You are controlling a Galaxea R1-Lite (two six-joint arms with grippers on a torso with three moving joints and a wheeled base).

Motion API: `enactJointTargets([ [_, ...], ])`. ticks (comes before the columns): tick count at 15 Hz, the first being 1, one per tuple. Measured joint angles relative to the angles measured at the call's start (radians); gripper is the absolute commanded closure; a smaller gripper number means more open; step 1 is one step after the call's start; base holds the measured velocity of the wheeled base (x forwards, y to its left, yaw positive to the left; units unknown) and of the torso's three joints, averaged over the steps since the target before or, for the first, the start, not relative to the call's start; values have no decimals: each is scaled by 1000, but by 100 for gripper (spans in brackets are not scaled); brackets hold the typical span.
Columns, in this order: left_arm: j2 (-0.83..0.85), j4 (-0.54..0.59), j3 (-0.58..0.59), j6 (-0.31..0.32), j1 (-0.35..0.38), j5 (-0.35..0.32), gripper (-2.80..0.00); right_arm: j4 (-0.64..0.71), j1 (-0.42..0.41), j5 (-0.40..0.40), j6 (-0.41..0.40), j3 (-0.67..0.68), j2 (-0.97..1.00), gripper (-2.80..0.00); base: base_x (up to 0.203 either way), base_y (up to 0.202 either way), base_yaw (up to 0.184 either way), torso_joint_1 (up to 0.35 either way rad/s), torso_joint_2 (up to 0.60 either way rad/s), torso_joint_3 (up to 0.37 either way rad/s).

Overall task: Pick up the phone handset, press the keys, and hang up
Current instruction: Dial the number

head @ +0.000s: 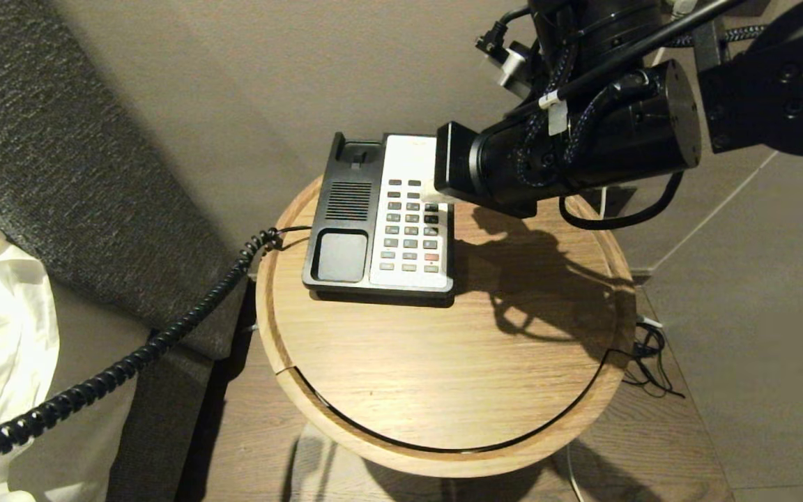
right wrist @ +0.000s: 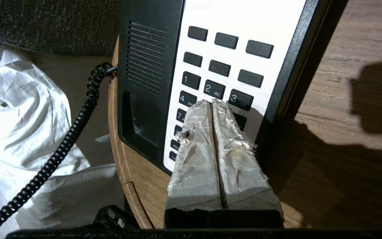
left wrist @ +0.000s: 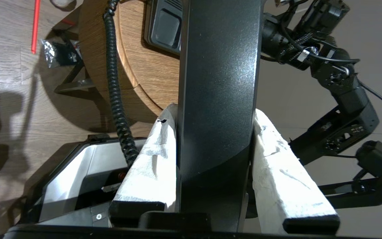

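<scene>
Over the keys (right wrist: 211,76), the clenched right end effector (right wrist: 212,103) is poised for pressing, while the handset (left wrist: 219,83) is grasped by the left end effector (left wrist: 216,122); hanging up remains.

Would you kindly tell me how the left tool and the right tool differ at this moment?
The left tool is clamped on the phone handset, its wrapped fingers held apart by it; the right tool holds nothing, its fingers pressed together. The left tool is off the round table; the right tool points at the keys. Both have white-wrapped fingers.
</scene>
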Motion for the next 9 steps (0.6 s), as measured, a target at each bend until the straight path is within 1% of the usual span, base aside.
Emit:
enactJointTargets([
  [3, -6, 0, 9, 0, 1, 0, 0, 6, 1, -4, -1, 2, 7, 0, 0, 0, 0, 0, 0, 0],
  [9, -11, 1, 11, 1, 1, 0, 0, 76, 1, -3, -5, 0, 2, 0, 0, 0, 0, 0, 0, 0],
])
